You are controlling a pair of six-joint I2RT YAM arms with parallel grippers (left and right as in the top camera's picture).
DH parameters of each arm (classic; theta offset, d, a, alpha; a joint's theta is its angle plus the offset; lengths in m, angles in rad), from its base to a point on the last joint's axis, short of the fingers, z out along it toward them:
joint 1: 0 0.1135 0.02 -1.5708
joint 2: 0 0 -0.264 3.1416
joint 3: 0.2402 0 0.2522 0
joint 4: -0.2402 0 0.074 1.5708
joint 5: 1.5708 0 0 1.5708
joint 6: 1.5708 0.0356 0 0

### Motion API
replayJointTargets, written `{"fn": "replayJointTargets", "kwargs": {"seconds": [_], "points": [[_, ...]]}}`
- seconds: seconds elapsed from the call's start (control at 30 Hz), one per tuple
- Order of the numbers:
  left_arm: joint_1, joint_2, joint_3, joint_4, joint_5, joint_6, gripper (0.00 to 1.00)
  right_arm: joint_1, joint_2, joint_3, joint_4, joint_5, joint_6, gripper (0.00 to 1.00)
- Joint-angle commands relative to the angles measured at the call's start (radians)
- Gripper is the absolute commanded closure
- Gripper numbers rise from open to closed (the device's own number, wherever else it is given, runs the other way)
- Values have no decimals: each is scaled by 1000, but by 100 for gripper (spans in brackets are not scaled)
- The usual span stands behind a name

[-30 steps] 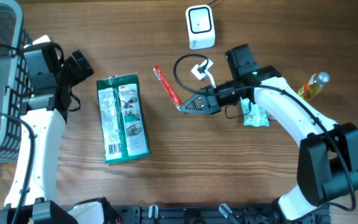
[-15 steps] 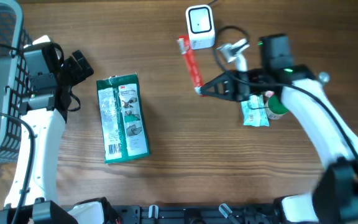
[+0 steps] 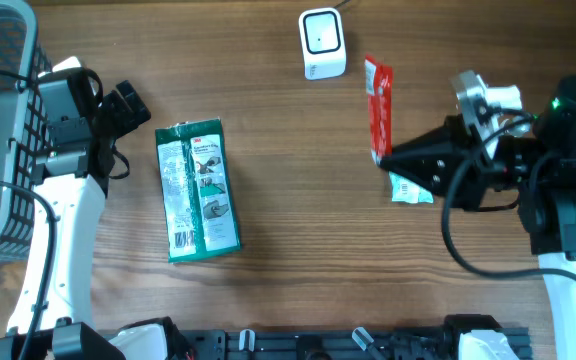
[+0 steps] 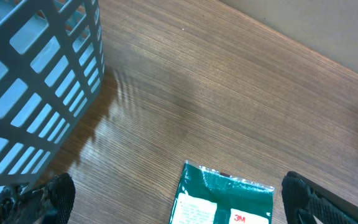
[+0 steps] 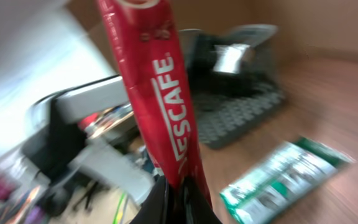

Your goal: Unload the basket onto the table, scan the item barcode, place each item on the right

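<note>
1. The right gripper (image 3: 382,160) is clenched on the lower end of the red Nescafe stick (image 3: 378,96), right of centre in the overhead view. In the right wrist view the stick (image 5: 154,93) rises from the closed jaws with its lettering toward the camera.
2. A small pale packet (image 3: 409,189) lies on the table just beneath that gripper and is not gripped.
3. The step in hand is judged to be presentation of the stick to the scanner (image 3: 322,43), which stands at top centre, near the stick's free end and apart from it.
4. For the next move, the barcode face is to be turned toward the scanner window and held steady. Which face carries the barcode cannot be told.
5. Farther left, a green packet (image 3: 198,190) lies flat.
6. At the upper left, the left gripper (image 3: 133,105) is released and empty, beside the basket (image 3: 8,40).
</note>
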Motion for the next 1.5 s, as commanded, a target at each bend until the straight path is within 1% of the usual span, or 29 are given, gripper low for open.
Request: {"fn": "replayJointTargets", "kwargs": {"seconds": [0.0, 0.07, 0.17, 0.23, 0.27, 0.37, 0.43, 0.5, 0.6, 0.73, 0.8, 0.9, 1.0, 1.2, 1.27, 1.37, 1.47], "points": [[3, -9, 11, 3, -5, 8, 0, 37, 51, 0, -27, 645, 72, 96], [3, -9, 11, 3, -5, 9, 0, 92, 78, 1, -10, 856, 61, 96], [3, -9, 11, 3, -5, 9, 0, 171, 155, 62, 2, 977, 66, 96], [3, -9, 11, 3, -5, 8, 0, 204, 249, 192, -83, 990, 44, 96], [3, -9, 11, 3, -5, 9, 0, 215, 310, 301, -159, 1029, 32, 96], [3, -9, 11, 3, -5, 8, 0, 236, 435, 531, -328, 1133, -14, 96], [3, -9, 11, 3, -5, 8, 0, 256, 557, 705, -445, 1194, -66, 96], [3, -9, 11, 3, -5, 8, 0, 268, 661, 779, -473, 1255, -111, 95], [3, -9, 11, 3, -5, 8, 0, 283, 770, 779, -452, 1366, -159, 96], [3, -9, 11, 3, -5, 9, 0, 328, 936, 779, -361, 1523, -222, 96], [3, -9, 11, 3, -5, 8, 0, 351, 1013, 779, -310, 1617, -223, 96], [3, -9, 11, 3, -5, 8, 0, 370, 1101, 778, -252, 1670, -214, 96], [3, -9, 11, 3, -5, 8, 0, 376, 1152, 778, -235, 1680, -211, 96], [3, -9, 11, 3, -5, 9, 0, 376, 1227, 772, -227, 1683, -156, 95], [3, -9, 11, 3, -5, 8, 0, 376, 1234, 770, -226, 1683, -126, 96], [3, -9, 11, 3, -5, 8, 0, 376, 1234, 770, -196, 1683, -126, 96], [3, -9, 11, 3, -5, 8, 0, 376, 1233, 771, -204, 1684, -126, 96]]}}
